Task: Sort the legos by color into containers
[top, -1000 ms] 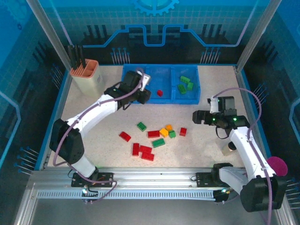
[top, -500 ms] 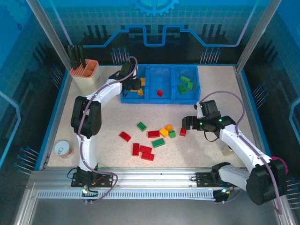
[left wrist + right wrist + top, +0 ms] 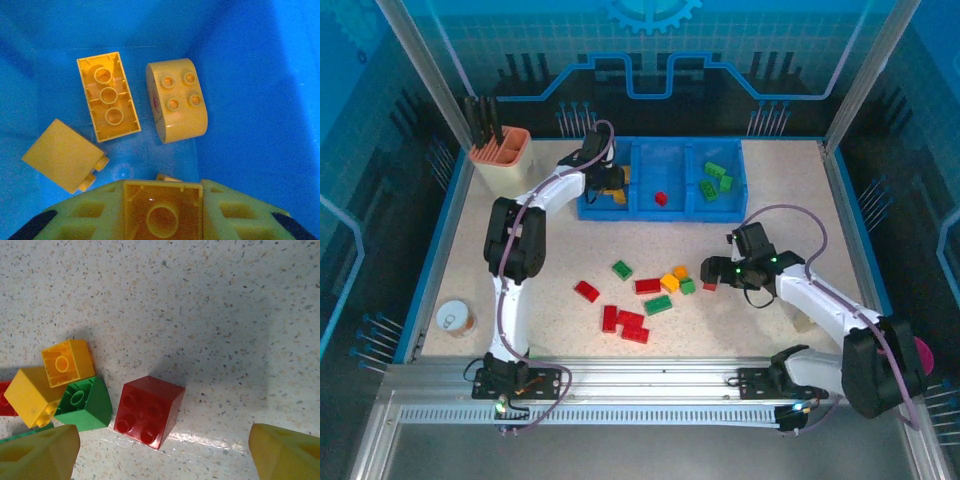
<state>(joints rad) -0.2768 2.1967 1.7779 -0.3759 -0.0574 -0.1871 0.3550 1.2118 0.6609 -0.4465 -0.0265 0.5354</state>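
Upper left: left jaws hold a yellow brick [image 3: 162,207] over the tray's [image 3: 672,214] left bin; dropped high, it may bounce out. Right of centre: right jaws wide over red brick [image 3: 149,411] on tabletop [image 3: 200,300]; green brick [image 3: 85,402] just beside could snag.

blue containers [image 3: 665,165], yellow lego [image 3: 162,210], red lego [image 3: 148,411], speckled table [image 3: 200,300]

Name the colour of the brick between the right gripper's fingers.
The brick is red; see right wrist view.
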